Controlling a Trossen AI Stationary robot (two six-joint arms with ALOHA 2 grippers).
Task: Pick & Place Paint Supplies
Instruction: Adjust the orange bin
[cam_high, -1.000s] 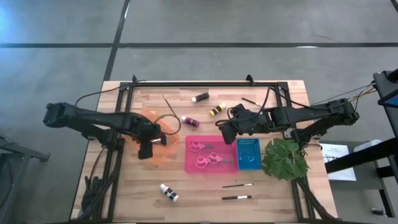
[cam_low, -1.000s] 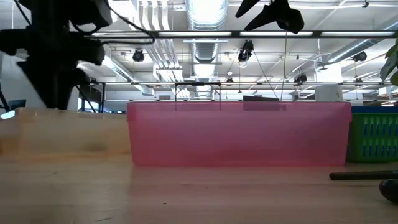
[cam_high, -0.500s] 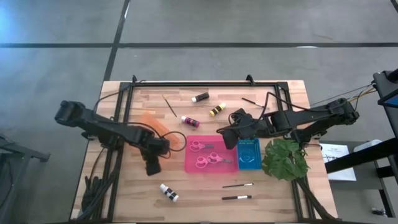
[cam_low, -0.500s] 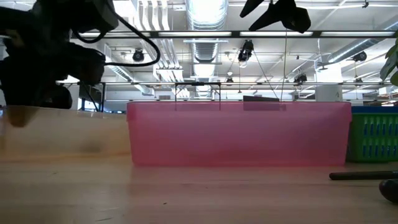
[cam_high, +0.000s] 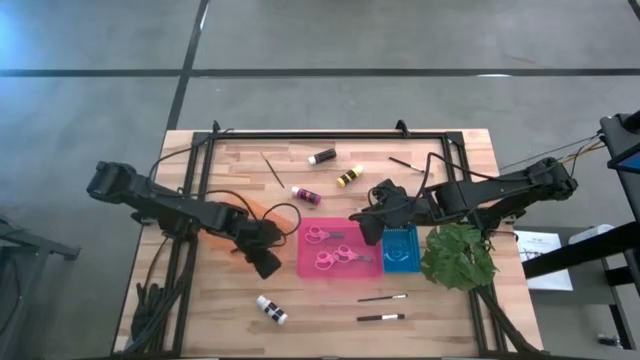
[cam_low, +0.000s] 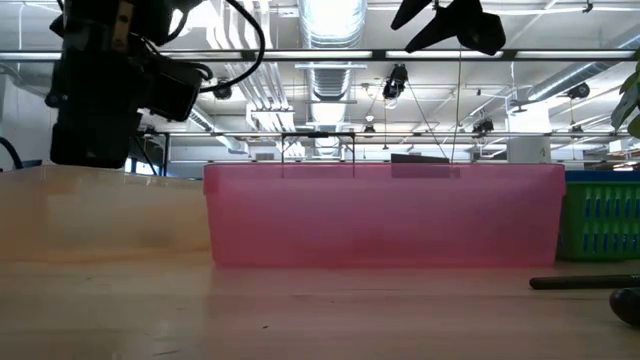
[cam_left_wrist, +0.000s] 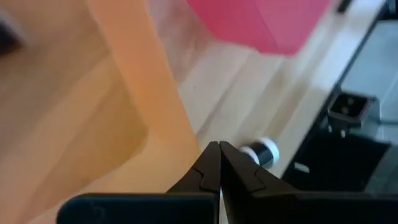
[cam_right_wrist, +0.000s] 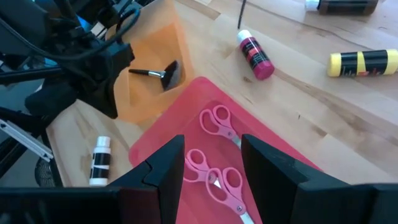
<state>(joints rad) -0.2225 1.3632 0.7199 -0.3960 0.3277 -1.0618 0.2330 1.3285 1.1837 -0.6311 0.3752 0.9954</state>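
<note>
Reaching low across the orange tray (cam_high: 243, 206), left pincer (cam_high: 268, 266) pressed together, right pincer (cam_high: 366, 226) apart.

Left claw (cam_high: 268, 265) closed, right claw (cam_right_wrist: 211, 163) agape.

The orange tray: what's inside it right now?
In the orange tray lies one fan-headed brush. The left arm covers part of the tray, so anything beneath it stays unseen.

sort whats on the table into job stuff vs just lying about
Job:
- scissors
- pink bottle
- yellow bottle
- black bottle
- white bottle
- brushes
- fan brush

Lying about:
- plant
</note>
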